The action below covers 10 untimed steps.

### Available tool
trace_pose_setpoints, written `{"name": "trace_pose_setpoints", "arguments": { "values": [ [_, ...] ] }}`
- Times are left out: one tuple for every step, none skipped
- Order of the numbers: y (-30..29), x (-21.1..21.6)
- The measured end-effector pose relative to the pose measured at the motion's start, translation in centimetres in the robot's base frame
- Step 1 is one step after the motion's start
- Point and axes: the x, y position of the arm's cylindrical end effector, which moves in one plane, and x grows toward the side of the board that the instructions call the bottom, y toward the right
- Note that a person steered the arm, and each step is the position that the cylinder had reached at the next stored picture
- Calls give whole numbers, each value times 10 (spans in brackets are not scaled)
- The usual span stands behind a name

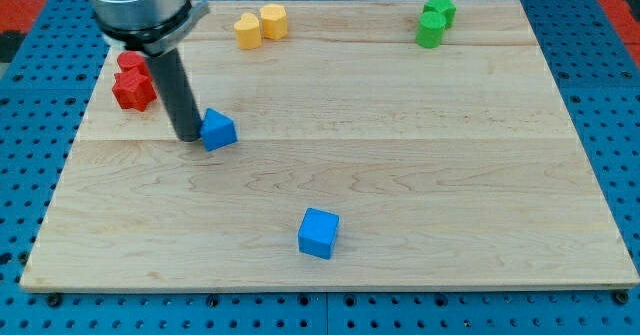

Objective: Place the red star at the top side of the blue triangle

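While left of my tip [189,135], red star [133,91].

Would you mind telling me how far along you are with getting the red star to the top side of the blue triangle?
Nothing looks done yet: the red star sits up and to the view's left of the blue triangle, not above it. In hand: my tip rests just left of the triangle. Left: sliding the star rightward to the triangle's top side.

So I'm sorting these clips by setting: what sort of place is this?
Most likely a robotics lab bench. A wooden board lies on a blue perforated base, small coloured blocks such as the blue triangle and red star sit on it, and my tip stands just left of the triangle.
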Motion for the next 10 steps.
{"name": "trace_pose_setpoints", "arguments": {
  "values": [
    [68,25],
    [54,52],
    [-100,62],
    [-166,32],
    [-161,-4],
    [-158,-67],
    [-55,-71],
    [47,-57],
    [33,-66],
    [-2,-130]
  ]
}}
